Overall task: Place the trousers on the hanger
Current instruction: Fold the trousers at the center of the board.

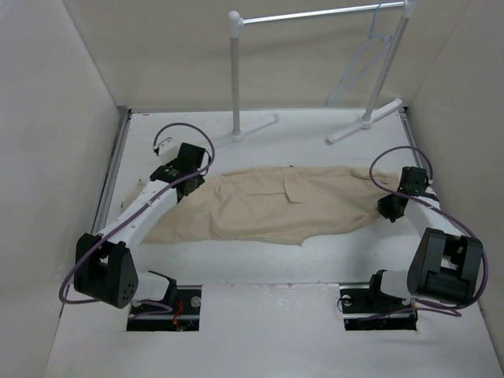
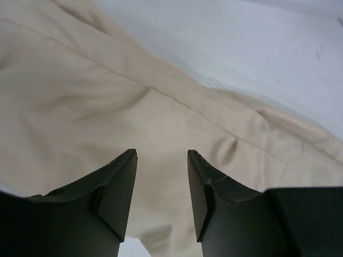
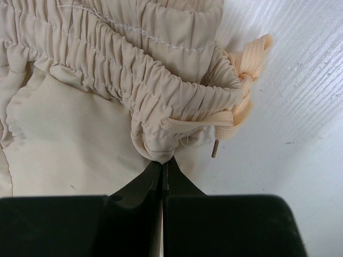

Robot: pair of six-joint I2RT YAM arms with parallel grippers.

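**Trousers [image 1: 276, 205] flat on the counter, hanger on the far rack**

The trousers lie spread across the middle of the white counter [image 1: 315, 268], running lengthwise from left to right. The gathered elastic waist is at the right end and the legs reach to the left. A flap pocket [image 1: 303, 187] faces up near the middle of the cloth, which is creased and softly wrinkled.

The hanger [image 1: 368, 59] is well apart from the garment. It hangs from the metal bar of the clothes rack [image 1: 236, 71] at the far right, and the rack's white posts stand on the far edge of the counter.

The left fingers [image 2: 127, 166] are over the left end of the trousers, pointing down at the leg fabric. They stand partly apart, with tan cloth showing through the gap and nothing gripped between them. Whether the tips touch the cloth cannot be told from the wrist view.

The right fingers [image 3: 161, 174] are at the right end, closed tight together. A small fold at the near edge of the ruched waistband appears to be pinched right at their tips. Just beside that fold, on its right, the pale flat drawstring [image 3: 244, 75] lies knotted, one loose end with a thin tip resting on the counter.
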